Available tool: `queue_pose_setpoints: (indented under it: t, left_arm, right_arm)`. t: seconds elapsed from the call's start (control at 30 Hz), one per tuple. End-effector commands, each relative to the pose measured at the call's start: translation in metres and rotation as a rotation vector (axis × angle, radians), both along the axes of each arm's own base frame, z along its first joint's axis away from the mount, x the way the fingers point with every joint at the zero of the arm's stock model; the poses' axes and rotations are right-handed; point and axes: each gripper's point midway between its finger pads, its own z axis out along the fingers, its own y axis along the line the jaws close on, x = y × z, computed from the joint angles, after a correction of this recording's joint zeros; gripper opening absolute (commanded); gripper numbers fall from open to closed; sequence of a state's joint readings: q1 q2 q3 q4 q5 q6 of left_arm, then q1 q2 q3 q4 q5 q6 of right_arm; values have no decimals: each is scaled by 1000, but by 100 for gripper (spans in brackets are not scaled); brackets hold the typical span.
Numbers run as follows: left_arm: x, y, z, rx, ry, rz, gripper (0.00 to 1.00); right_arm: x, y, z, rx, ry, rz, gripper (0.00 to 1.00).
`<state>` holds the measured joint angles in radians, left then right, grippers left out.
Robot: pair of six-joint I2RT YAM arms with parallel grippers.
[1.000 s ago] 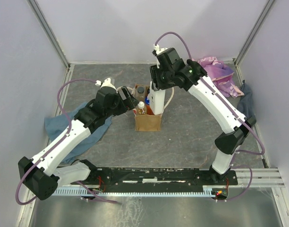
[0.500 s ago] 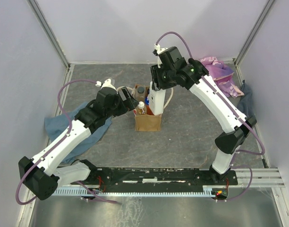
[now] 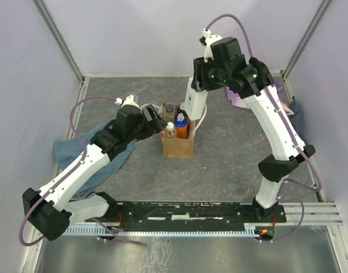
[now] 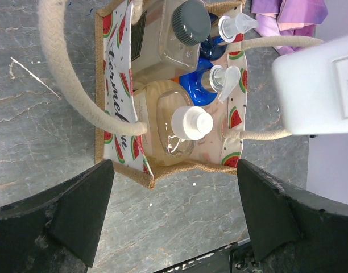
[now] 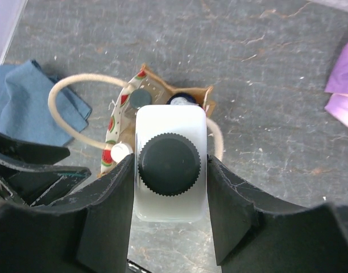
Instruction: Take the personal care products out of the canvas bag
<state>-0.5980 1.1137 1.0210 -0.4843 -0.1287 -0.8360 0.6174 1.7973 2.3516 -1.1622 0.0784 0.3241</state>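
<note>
The right gripper [image 5: 171, 196] was clamped on the sides of the white bottle [image 5: 171, 122], dark cap toward the wrist, holding it above the right rim of the canvas bag [image 3: 178, 147]. The left gripper [image 4: 174, 219] hung just left of the bag, jaws spread wide and holding nothing. Inside the bag stood an orange bottle [image 3: 181, 123], a white-capped bottle [image 3: 170, 129] and a grey-capped bottle [image 3: 170, 108].

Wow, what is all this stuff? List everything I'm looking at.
table: one, grey, under everything
canvas bag: one, tan, centre
bottles in the bag: four visible, clear, amber and blue, upright inside
white bottle: one, white with dark cap, held above the bag
blue cloth: one, blue, left
purple-pink cloth: one, far right
dark cloth: one, navy, right edge
left gripper: one, black, open beside the bag
right gripper: one, black, shut on the white bottle
</note>
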Motion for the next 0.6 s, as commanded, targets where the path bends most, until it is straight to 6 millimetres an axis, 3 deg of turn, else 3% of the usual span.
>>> queue_pose_setpoints:
  t: [0.0,0.1,0.23,0.57]
  left_arm:
    - [1,-2,6,-26,-10,12,95]
    - [0,-2,5,-25,-8,13,95]
    - [0,-3,5,-33,-4,14,95]
    - [0,-6,7,-29,2,-5,95]
  right_arm:
    - [19,-21,71,107,-208,-54,11]
    - [28,-44,79,109,-232,-116,9]
    - [42,-76,74,112,-226,-202,7]
    - [74,-154,23,109,-176,-400,7]
